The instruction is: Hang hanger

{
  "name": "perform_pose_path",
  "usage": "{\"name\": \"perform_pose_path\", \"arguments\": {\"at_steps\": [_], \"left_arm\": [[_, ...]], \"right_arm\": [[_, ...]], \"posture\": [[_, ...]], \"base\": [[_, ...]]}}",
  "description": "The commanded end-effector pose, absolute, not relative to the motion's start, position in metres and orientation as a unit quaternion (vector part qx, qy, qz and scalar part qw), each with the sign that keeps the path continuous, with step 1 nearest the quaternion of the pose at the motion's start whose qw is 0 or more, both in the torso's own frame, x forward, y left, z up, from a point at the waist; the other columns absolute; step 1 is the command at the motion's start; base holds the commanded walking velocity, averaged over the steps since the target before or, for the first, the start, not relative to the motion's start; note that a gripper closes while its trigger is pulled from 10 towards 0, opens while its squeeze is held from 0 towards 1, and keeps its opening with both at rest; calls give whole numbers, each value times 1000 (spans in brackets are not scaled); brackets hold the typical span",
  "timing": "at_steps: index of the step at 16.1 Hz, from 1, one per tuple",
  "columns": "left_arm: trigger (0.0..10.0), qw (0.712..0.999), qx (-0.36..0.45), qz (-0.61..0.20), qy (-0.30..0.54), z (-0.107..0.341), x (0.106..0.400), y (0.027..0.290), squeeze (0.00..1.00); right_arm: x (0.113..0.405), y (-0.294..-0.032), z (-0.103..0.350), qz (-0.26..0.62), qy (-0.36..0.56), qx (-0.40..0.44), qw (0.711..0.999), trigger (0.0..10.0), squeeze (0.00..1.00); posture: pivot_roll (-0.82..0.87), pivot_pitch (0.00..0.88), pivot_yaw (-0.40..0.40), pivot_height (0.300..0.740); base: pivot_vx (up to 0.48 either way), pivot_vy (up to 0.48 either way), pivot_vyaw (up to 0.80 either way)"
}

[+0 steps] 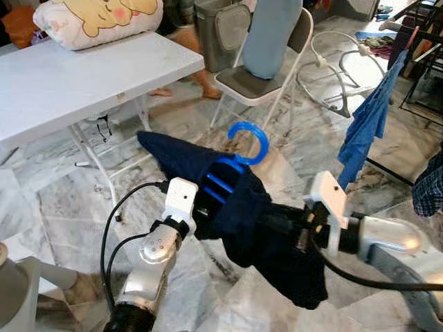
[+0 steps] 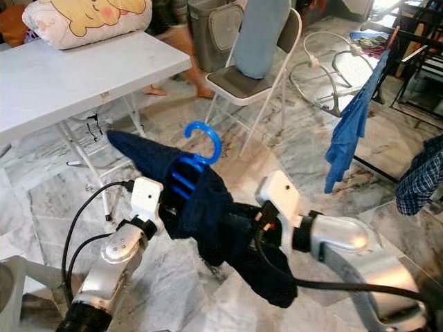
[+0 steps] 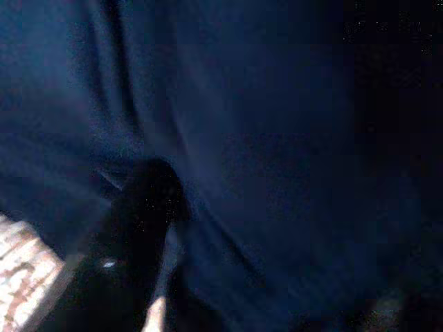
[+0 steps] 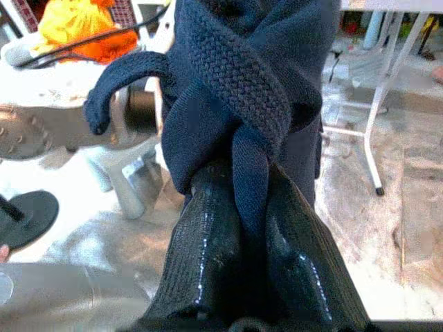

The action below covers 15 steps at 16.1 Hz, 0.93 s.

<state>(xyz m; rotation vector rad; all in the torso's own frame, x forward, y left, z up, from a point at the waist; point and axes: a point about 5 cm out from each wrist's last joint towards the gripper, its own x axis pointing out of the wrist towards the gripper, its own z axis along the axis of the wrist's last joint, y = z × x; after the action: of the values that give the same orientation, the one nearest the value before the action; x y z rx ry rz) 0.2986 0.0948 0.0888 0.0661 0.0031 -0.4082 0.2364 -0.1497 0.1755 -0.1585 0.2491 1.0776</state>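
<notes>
A blue plastic hanger (image 1: pixel 249 142) with its hook pointing up carries a dark navy knit garment (image 1: pixel 277 235), held in the air between my two arms. My left gripper (image 1: pixel 203 205) reaches into the cloth right by the hanger's blue bars, and the cloth covers its end. The left wrist view holds dark navy cloth (image 3: pixel 263 138) close up. My right gripper (image 4: pixel 252 200) is shut on a bunched fold of the navy garment (image 4: pixel 242 76), with both black fingers (image 4: pixel 208 249) pressed against the knit. From the head it sits at the garment's right side (image 1: pixel 291 225).
A white folding table (image 1: pixel 83 83) with a cartoon pillow (image 1: pixel 97 17) stands at the left. A folding chair (image 1: pixel 256 76) stands straight ahead. A drying rack with a blue shirt (image 1: pixel 367 128) and a plaid garment (image 1: pixel 429 183) is at the right. A person's feet (image 1: pixel 208 90) are behind the table.
</notes>
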Motion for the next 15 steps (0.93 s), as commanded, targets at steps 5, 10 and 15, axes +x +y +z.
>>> {"name": "perform_pose_path", "arguments": {"at_steps": [5,10,15], "left_arm": [[0,982,42,-186,-6,86,303,104,0],[0,981,34,-189,-10,84,302,105,0],[0,975,19,-220,-16,86,297,96,0]], "right_arm": [[228,-150,185,534,113,-95,832,10000,0],[230,-151,180,523,114,-121,836,10000,0],[251,-151,177,451,85,-174,871,10000,0]], "posture": [[-212,82,84,740],[-210,84,82,740],[-212,85,83,740]], "base": [[0,0,0],[0,0,0],[0,0,0]]}}
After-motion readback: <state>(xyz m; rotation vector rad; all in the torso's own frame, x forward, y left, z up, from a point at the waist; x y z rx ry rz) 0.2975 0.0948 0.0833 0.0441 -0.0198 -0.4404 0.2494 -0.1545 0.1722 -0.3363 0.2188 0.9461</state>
